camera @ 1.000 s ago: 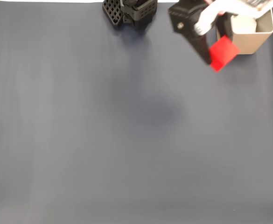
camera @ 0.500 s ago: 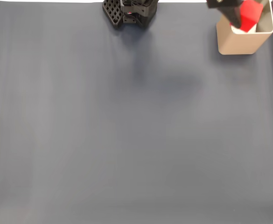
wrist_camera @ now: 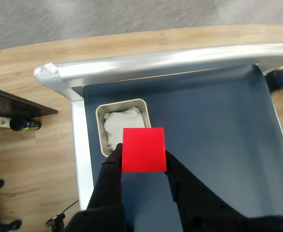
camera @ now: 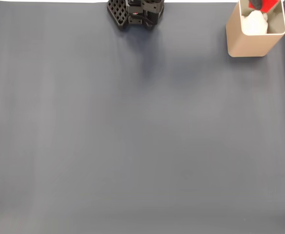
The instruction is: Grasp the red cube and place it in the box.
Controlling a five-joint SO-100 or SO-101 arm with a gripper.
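The end effector [wrist_camera: 143, 166] is shut on the cube [wrist_camera: 143, 150], its two dark fingers [wrist_camera: 113, 166] pressed against the cube's left and right faces in the wrist view. The cube is held up in the air, well above the bench [wrist_camera: 209, 125]. In that view it overlaps the near edge of the box [wrist_camera: 101, 130], whose opening lies just beyond it, towards the bench's metal edge [wrist_camera: 156, 60]. The box already holds something white and crumpled [wrist_camera: 122, 123]; what it is cannot be told.

In the fixed view the box [camera: 249, 44] stands at the top right corner of the dark bench [camera: 132, 136], and a sliver of the cube [camera: 263, 4] shows at the very top of the frame, over the box's rim. The arm's base [camera: 135, 12] sits at the top centre.

The step in hand looks to be the carry: the grasp is done and the cube is being brought over the box, with the release not yet made. The next move likely calls for centring the cube over the opening, perhaps lowering a little, then parting the fingers so it drops inside. The main risk is letting go while the cube is over the near wall, where it could catch the rim and fall outside.
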